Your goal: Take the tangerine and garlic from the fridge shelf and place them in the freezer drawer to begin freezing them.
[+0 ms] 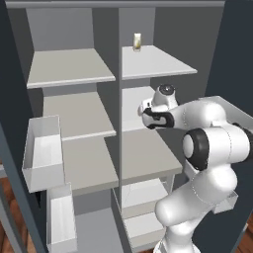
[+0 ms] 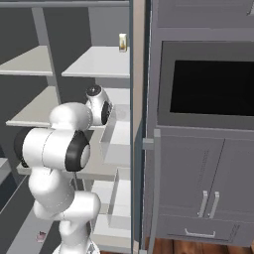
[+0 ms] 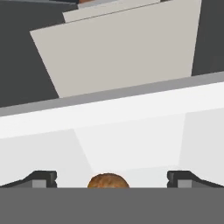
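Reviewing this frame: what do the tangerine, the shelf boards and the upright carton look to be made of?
Tangerine: organic peel, orange-brown, matte, finely mottled, seen between the open gripper tips. Fridge shelf boards: flat, light grey, matte, evenly shaded; probably plastic or painted panel, the render leaves it open. Carton: pale yellowish, likely paperboard, too small to be sure.

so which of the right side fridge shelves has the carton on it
The top right shelf: the pale yellowish carton stands upright at its back edge. The right-hand shelves below show no carton.
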